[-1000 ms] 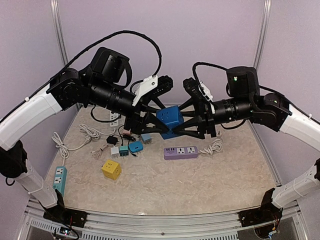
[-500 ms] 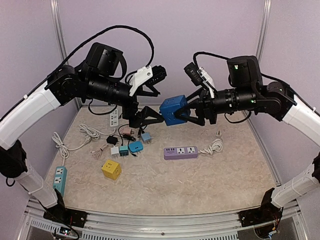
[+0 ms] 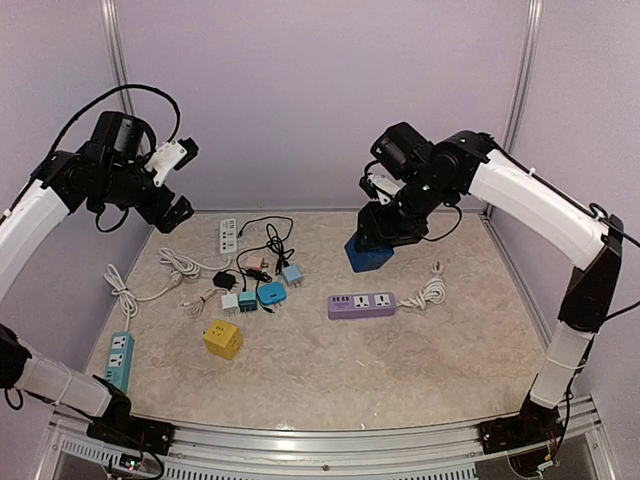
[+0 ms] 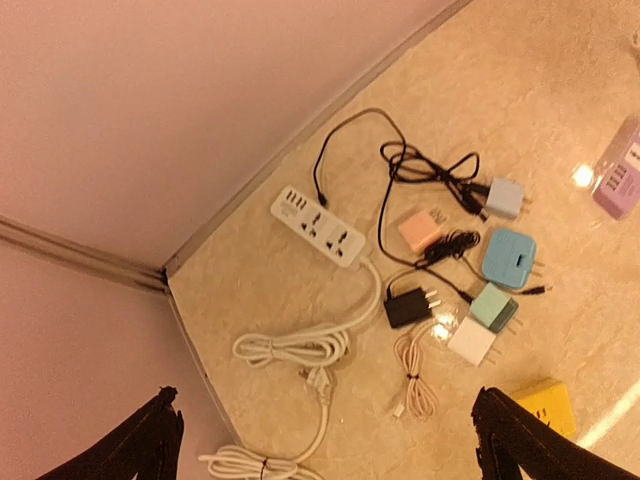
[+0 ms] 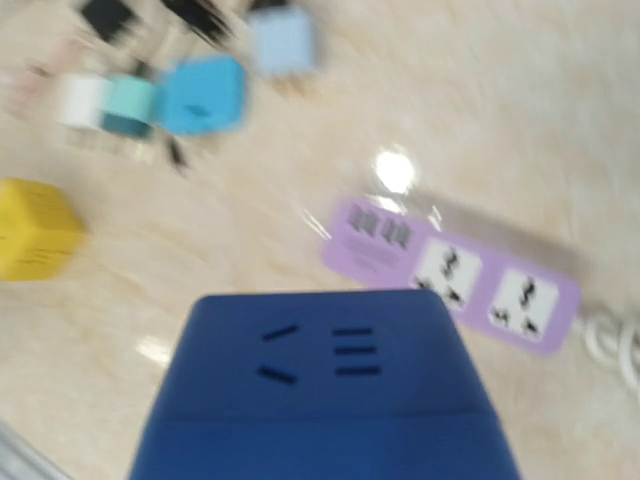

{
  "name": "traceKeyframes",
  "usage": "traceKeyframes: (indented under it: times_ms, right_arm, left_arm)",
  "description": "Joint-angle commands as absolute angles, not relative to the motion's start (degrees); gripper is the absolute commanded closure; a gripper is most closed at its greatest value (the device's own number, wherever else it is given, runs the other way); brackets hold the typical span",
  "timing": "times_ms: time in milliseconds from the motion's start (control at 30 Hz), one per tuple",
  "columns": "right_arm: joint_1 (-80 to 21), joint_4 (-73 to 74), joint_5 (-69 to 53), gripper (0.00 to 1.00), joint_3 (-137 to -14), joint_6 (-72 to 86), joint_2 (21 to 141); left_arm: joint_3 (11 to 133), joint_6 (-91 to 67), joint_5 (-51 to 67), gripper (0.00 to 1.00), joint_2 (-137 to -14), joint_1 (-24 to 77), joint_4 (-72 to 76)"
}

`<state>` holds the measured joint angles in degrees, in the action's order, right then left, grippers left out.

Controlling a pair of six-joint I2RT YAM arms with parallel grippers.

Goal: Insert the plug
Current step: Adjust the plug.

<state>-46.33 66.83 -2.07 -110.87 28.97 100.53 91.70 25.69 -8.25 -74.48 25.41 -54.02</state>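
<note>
Cube, blue, held above the table, pinched in right gripper, seemingly steadied as socket; left gripper spread, empty, above far-left corner, free to fetch plugs lying left of centre.

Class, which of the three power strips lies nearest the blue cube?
The purple strip, close by the blue cube; the white strip and teal strip lie far left.

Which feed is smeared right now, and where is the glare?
Right wrist view: motion-blurred throughout, blue socket cube filling the bottom, a bright glare spot on the tabletop beside the purple power strip. Left wrist view: sharp, warm-tinted, glare at the right edge. Top view: sharp, evenly lit.
</note>
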Motion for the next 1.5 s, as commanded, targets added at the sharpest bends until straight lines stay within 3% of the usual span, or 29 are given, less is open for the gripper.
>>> traceKeyframes:
  times_ms: [0,233,567,1100,1267,1467]
  right_arm:
    - [-44.69,75.14,-1.7,1.0,-115.56,33.65,108.07]
    - [-41.89,81.84,2.63,1.0,-124.3,33.97,119.63]
    - [-39.4,85.61,4.53,1.0,-122.34,34.06,122.91]
    - [-37.53,82.05,0.19,1.0,-117.39,28.61,120.59]
    - [-41.92,68.5,-3.86,1.0,-111.38,7.72,112.87]
    - [-52.37,36.59,-17.92,1.0,-88.09,-19.61,92.91]
  left_arm:
    - [80.21,25.65,-10.69,0.01,-71.51,20.43,-59.87]
    - [63.52,29.36,-4.49,0.01,-63.62,15.81,-55.91]
    - [46.51,28.17,4.11,0.01,-51.82,8.73,-43.6]
    - [45.36,27.91,6.95,0.01,-50.95,7.47,-45.26]
    - [50.94,32.33,14.41,0.01,-51.89,7.47,-50.49]
    - [66.59,35.37,28.37,0.01,-54.95,10.31,-59.73]
